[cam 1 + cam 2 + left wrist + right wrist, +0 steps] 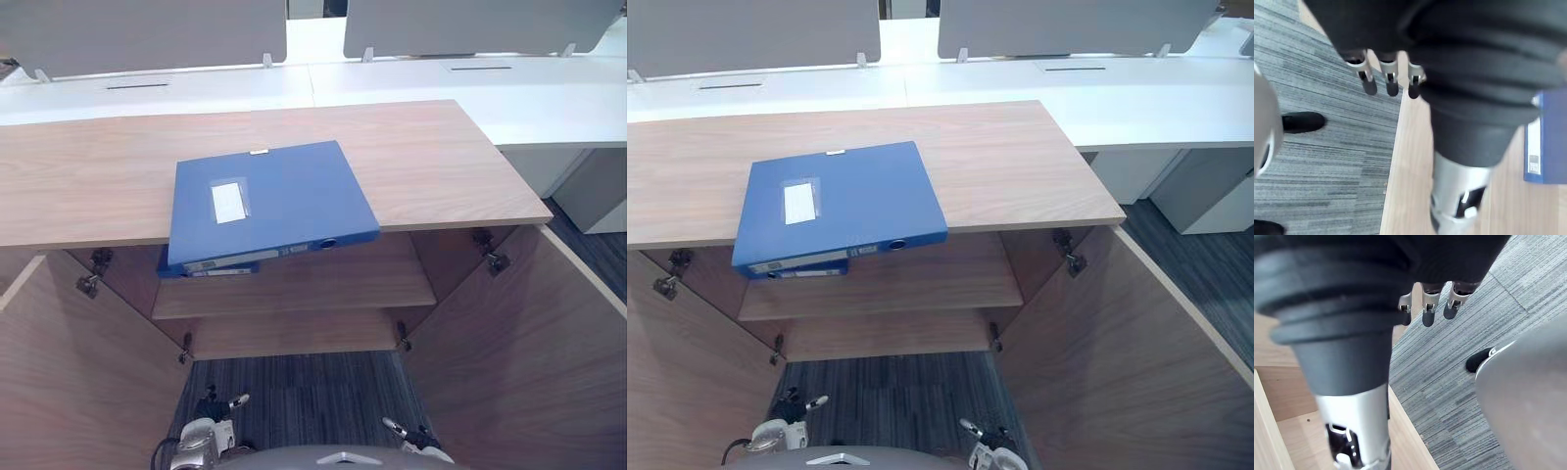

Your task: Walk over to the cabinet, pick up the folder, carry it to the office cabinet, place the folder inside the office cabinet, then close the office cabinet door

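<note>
Folder (269, 201), blue, lies flat on the cabinet (421, 162) top, its spine end overhanging the front edge above the shelf (333, 284). Both doors (529, 352) stand open. Left hand (1391, 83) hangs over carpet (1317, 161), fingers straight, empty; its wrist view catches the folder's labelled end. Right hand (1429, 314) hangs slack and empty beside a door edge.

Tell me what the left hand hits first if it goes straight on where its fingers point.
The left hand would probably meet the carpet first, right beside the open door; depth is unclear.
</note>
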